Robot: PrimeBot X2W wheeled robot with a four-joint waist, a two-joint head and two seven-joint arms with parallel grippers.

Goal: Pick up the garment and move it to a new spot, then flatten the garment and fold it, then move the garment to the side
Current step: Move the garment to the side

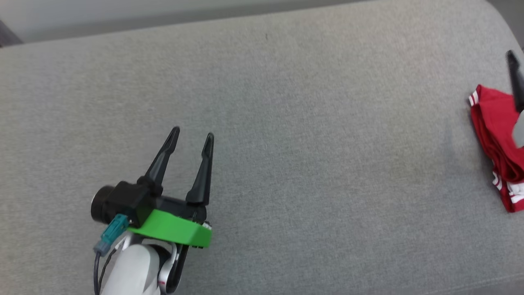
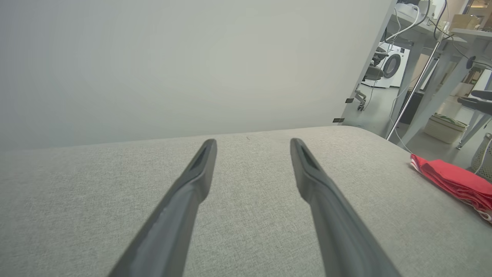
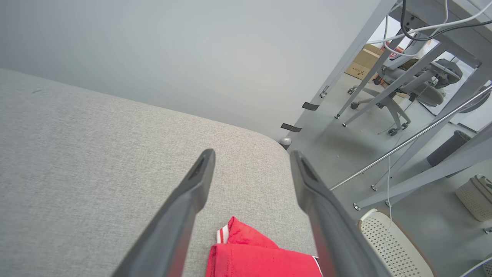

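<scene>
Tool at right (image 3: 251, 152) wide open, empty

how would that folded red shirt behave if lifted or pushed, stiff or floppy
Probably floppy: the folded red shirt lies in soft stacked layers, so lifting one edge would likely unfold it. Pushed, it may bunch rather than slide; the grey woven surface looks grippy. Thin cloth, so probably light.

A table (image 1: 286, 123) covered in grey woven fabric, with a rounded corner, stood before a plain pale wall (image 2: 173, 57). Beyond it, on the grey floor (image 3: 346, 154), were a washing machine (image 2: 392, 65), an office chair (image 3: 419, 82), a cardboard box (image 3: 363, 63) and a white perforated basket (image 3: 392, 242).
</scene>
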